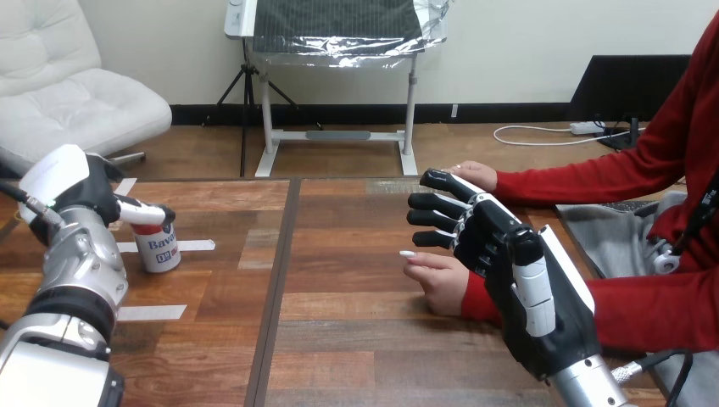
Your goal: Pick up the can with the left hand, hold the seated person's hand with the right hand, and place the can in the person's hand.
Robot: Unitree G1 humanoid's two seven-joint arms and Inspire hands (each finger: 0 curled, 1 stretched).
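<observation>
Fingers (431,201) of the right hand (500,246) are spread and nearly straight, holding nothing. The hand hangs just over the wrist of the person's nearer hand (441,281), which rests on the bench (339,339), while the person's farther hand (475,174) lies just beyond the fingertips. The can (158,248) stands upright on the bench's left part with the left hand (93,191) at its top, and I cannot tell whether that hand has hold of it.
</observation>
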